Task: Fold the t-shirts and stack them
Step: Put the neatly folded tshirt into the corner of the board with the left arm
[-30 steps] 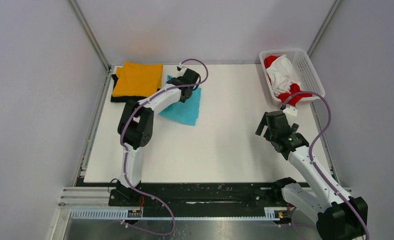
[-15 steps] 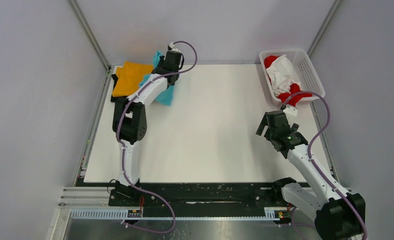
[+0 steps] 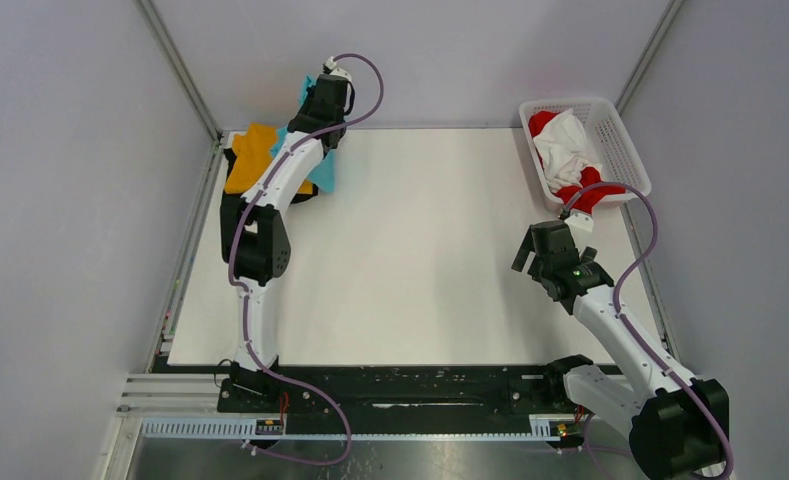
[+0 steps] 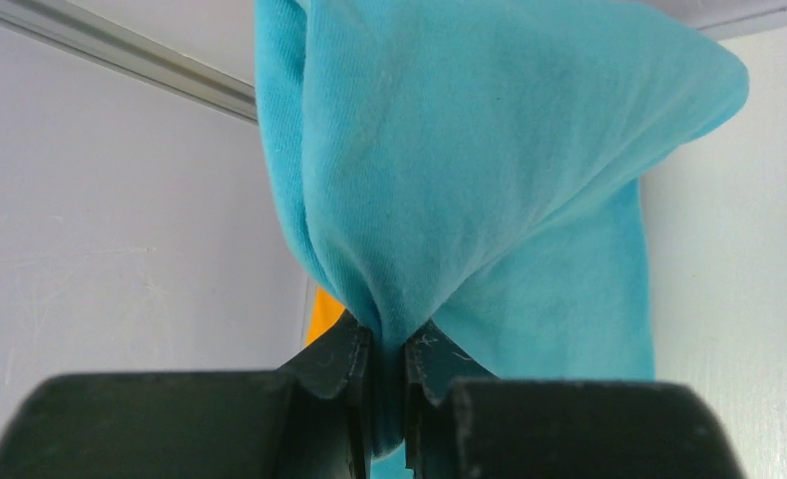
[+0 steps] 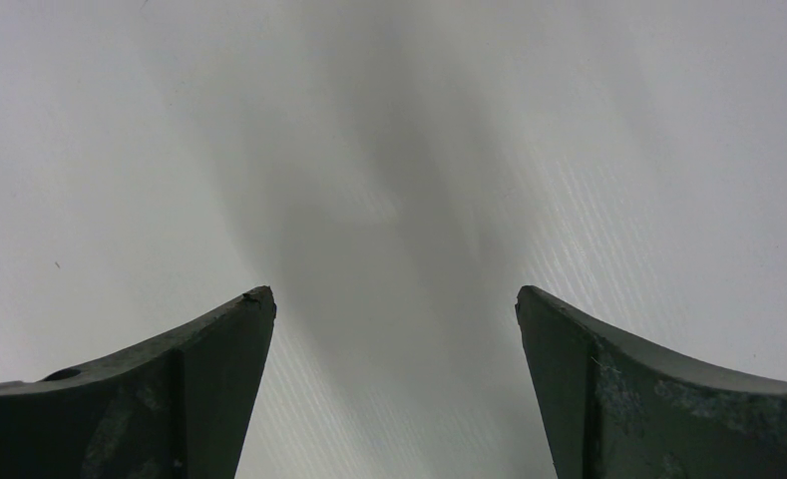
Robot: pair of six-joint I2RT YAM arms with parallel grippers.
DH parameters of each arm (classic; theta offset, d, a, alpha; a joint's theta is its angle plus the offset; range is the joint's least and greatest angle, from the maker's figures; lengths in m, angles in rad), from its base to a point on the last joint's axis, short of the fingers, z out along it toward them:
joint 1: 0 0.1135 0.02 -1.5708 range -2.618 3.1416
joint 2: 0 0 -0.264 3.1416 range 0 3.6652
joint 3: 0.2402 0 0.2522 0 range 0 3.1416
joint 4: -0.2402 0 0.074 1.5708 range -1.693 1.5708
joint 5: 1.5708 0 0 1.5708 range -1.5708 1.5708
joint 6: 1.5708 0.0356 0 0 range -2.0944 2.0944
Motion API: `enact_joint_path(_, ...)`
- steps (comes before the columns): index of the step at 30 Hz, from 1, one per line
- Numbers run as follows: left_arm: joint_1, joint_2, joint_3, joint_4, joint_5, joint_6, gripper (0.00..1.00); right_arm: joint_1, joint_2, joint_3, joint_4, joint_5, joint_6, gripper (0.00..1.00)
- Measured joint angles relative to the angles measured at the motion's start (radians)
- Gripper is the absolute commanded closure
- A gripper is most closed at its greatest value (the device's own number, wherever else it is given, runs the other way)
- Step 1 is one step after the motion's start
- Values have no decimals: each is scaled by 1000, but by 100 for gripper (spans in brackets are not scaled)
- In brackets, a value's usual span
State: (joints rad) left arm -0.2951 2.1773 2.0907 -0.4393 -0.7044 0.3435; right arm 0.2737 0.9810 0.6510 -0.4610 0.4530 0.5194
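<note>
Top cam high, rear, down onto table (image 3: pixel 450 250), wrist cams close-up

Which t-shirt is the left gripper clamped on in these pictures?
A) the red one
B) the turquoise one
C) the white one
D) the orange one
B: in the left wrist view the left gripper pinches a fold of the turquoise t-shirt between its closed fingers, while the orange t-shirt lies ungripped behind the turquoise one.

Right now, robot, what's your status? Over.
Left hand shut on turquoise shirt, held up next to orange shirt. Right hand open, empty, over the table. Nothing in the way.
</note>
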Motion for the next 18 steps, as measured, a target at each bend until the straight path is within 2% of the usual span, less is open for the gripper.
enact_joint_path(18, 2, -35, 24, -131, 95, -45, 100, -2, 2, 0, 0, -2, 0, 1)
